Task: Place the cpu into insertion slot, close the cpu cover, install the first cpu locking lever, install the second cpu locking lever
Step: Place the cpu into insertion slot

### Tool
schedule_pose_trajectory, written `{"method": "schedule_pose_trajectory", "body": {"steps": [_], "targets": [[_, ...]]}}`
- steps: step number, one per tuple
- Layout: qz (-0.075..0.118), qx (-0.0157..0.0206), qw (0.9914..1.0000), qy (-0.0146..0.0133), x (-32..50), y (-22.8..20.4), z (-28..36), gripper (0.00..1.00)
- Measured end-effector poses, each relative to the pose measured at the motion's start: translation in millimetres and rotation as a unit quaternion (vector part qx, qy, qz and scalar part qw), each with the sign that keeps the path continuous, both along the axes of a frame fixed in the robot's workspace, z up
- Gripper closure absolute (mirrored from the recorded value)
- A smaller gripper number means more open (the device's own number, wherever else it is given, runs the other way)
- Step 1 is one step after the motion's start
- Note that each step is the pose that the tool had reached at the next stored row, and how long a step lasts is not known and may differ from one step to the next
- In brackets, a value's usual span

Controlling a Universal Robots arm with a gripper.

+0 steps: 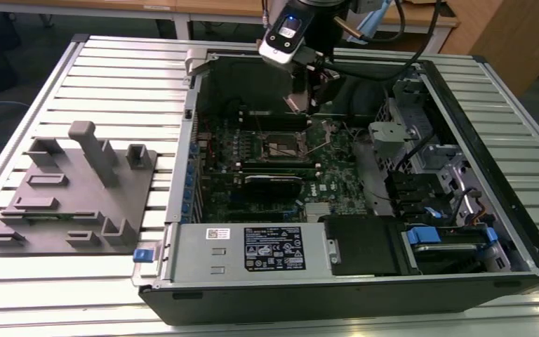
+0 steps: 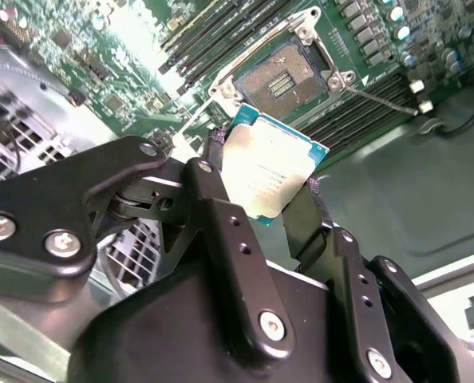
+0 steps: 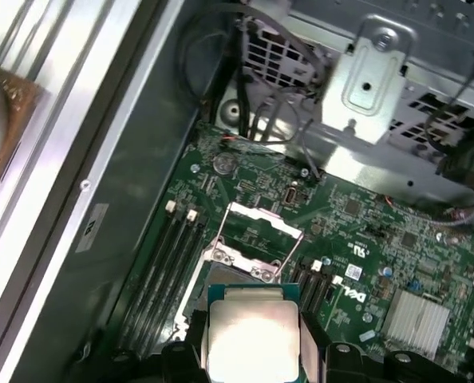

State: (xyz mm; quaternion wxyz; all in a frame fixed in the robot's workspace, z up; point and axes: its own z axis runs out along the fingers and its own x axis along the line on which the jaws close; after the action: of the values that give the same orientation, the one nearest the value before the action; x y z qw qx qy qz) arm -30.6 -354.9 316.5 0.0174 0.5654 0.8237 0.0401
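**Exterior view.** Jaws hang inside the open computer case (image 1: pixel 494 175), which stands on the slatted surface (image 1: pixel 101 70). The insertion slot (image 1: pixel 283 145) lies below the jaws, apart from them.

**Second wrist view.** Jaws are closed on two opposite edges of the cpu (image 2: pixel 270 171), a flat square with a dull silver top and a green rim, held tilted. The slot sits just beyond its free edge, uncovered, with its contacts showing.

**First wrist view.** The cpu is between the jaws. The cpu cover (image 3: pixel 255 238) stands raised beyond it.
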Motion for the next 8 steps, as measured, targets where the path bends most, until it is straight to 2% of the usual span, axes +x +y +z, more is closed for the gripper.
{"method": "schedule_pose_trajectory", "body": {"steps": [2,8], "targets": [[-0.017,-0.0001,0.99986,0.0000,0.0,0.0,-0.3,0.46],[-0.021,0.0000,0.99978,0.0000,0.0,0.0,-0.4,0.46]]}}
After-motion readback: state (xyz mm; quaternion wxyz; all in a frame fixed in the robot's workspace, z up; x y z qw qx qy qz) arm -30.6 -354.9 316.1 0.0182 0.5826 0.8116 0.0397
